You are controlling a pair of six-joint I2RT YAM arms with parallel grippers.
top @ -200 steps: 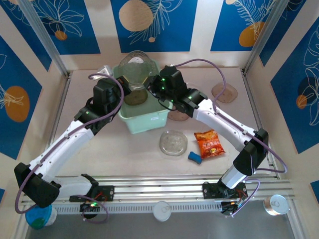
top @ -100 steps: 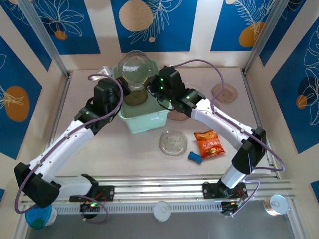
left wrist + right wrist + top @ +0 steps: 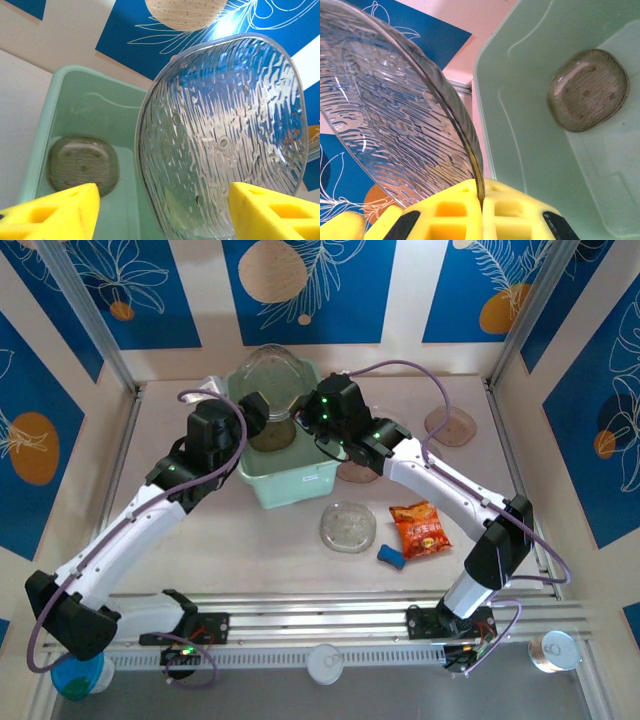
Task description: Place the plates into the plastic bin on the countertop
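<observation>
Right wrist: plate (image 3: 395,115), seemingly in hand (image 3: 481,197)

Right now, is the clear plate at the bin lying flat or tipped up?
Tipped up steeply: the clear plate shows nearly edge-on, its rim pinched in the right end effector, over the bin.

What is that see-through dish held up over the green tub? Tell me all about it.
A clear plate, rounded-square and shallow, of glassy-looking plastic with a rippled texture and darker rim. It stands tilted, nearly on edge, over the mint-green bin. The right pincer is shut on its rim; the left pincer stands open around its lower part. A smoky plate lies in the bin below, apart from it.
</observation>
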